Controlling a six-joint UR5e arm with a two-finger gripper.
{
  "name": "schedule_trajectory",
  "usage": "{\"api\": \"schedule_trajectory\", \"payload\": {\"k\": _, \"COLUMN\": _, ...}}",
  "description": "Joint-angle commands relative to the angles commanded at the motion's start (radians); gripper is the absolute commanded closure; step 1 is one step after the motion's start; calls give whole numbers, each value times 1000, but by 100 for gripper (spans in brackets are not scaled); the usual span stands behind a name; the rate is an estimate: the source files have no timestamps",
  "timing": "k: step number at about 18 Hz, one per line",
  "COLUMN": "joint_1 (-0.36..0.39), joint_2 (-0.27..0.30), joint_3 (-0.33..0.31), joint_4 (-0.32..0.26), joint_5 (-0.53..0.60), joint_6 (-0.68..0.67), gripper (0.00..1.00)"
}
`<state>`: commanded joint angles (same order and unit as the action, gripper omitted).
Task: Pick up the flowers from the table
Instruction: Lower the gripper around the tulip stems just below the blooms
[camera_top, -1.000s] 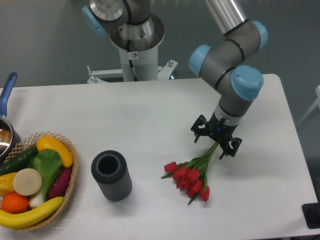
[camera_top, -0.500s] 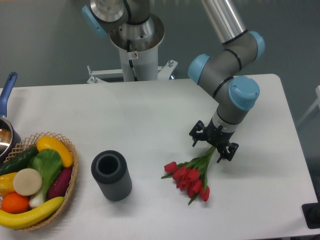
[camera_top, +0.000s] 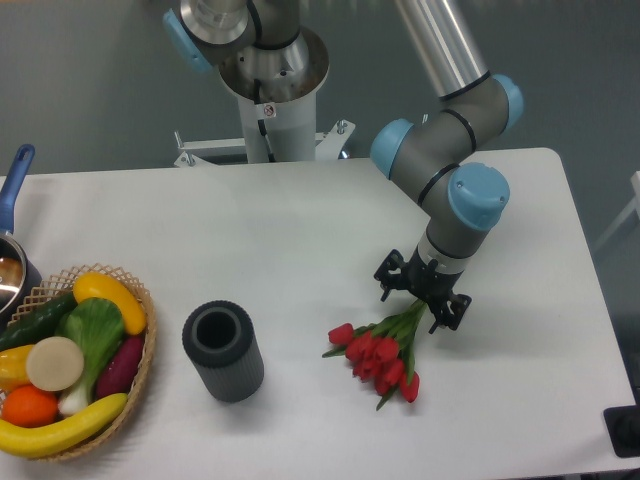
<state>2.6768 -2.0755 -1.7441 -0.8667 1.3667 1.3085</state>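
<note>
The small bunch of red tulip buds with green leaves and thin green stems (camera_top: 385, 350) lies flat on the large plain white tabletop with rounded corners (camera_top: 300, 240), right of centre, its red heads pointing toward the near edge and its stems running up and to the right. Directly over the stem end sits the black two-finger gripper (camera_top: 421, 297) of the grey arm with pale blue joint caps (camera_top: 450, 170), its fingers spread apart, one on each side of the stems (whether either finger touches them cannot be told). To the left of the flowers, well apart, stands a dark grey ribbed cylindrical cup (camera_top: 222, 351), upright and open at the top. Farther left, at the table's edge, a woven wicker basket (camera_top: 145, 335) holds fruit and vegetables.
</note>
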Motion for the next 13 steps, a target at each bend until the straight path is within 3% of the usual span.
{"api": "schedule_trajectory", "payload": {"k": 8, "joint_1": -20, "joint_2": -14, "joint_3": -9, "joint_4": 0, "joint_5": 3, "joint_6": -3, "gripper": 1}}
{"api": "schedule_trajectory", "payload": {"k": 10, "joint_1": -22, "joint_2": -11, "joint_3": -21, "joint_4": 0, "joint_5": 5, "joint_6": -6, "gripper": 35}}
{"api": "schedule_trajectory", "payload": {"k": 13, "joint_1": -22, "joint_2": -11, "joint_3": -21, "joint_4": 9, "joint_5": 3, "joint_6": -8, "gripper": 38}}
